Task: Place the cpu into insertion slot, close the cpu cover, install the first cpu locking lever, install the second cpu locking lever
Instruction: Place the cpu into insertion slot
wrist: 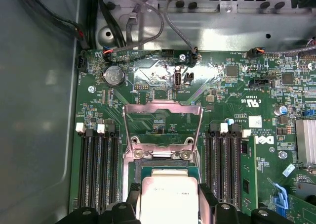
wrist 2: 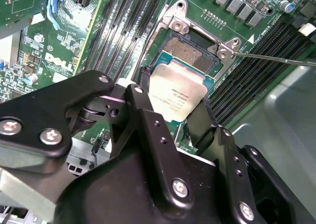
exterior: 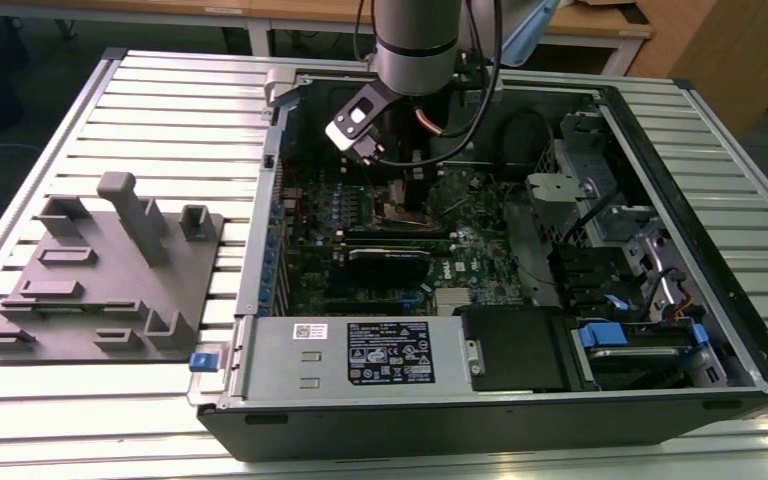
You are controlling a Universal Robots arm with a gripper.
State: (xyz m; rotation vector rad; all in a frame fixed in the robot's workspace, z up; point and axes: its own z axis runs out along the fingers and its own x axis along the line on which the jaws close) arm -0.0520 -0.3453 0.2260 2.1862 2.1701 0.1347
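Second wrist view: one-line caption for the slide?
The gripper holds the cpu by two edges at the uncovered insertion slot, memory slots on both sides.

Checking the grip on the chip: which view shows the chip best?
The second wrist view: the chip shows nearly all its metal top, held between the fingers of the hand. In the first wrist view the picture's edge cuts off part of the chip. In the exterior view it is too small to tell.

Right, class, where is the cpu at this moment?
In both wrist views the cpu is held by the gripper just over the insertion slot, with memory slots on either side.
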